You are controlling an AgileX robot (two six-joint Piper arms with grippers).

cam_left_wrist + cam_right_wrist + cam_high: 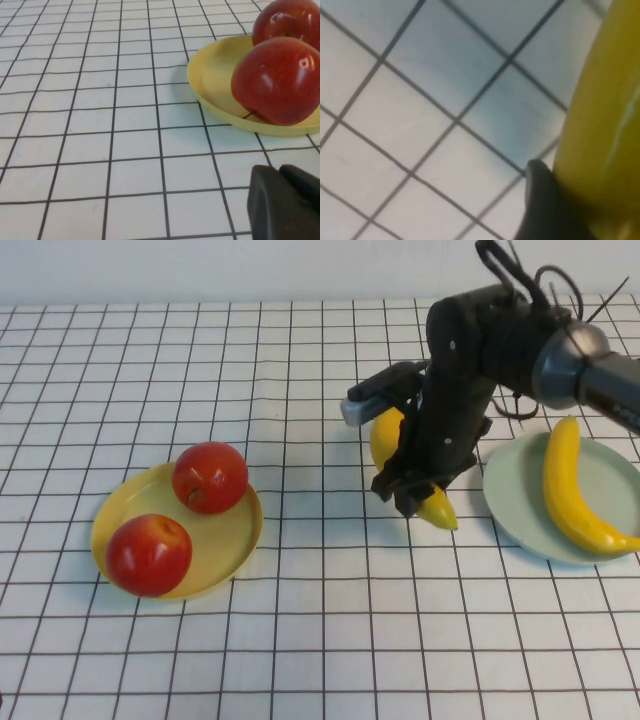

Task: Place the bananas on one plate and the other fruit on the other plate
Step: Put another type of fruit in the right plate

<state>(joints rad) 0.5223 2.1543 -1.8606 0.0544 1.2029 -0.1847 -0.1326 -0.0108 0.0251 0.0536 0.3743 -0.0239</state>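
Observation:
Two red apples (210, 477) (148, 554) sit on the pale yellow plate (232, 540) at the left; they also show in the left wrist view (277, 80) on that plate (215, 85). One banana (575, 490) lies on the pale blue-green plate (515, 490) at the right. My right gripper (415, 485) is shut on the second banana (437, 508), just left of the blue-green plate; in the right wrist view one finger (540, 205) presses against the banana (600, 130). My left gripper (285, 205) is shut and empty, raised beside the yellow plate.
The table is covered by a white cloth with a black grid (330, 620). The right arm's dark body (480, 350) stands over the area between the two plates.

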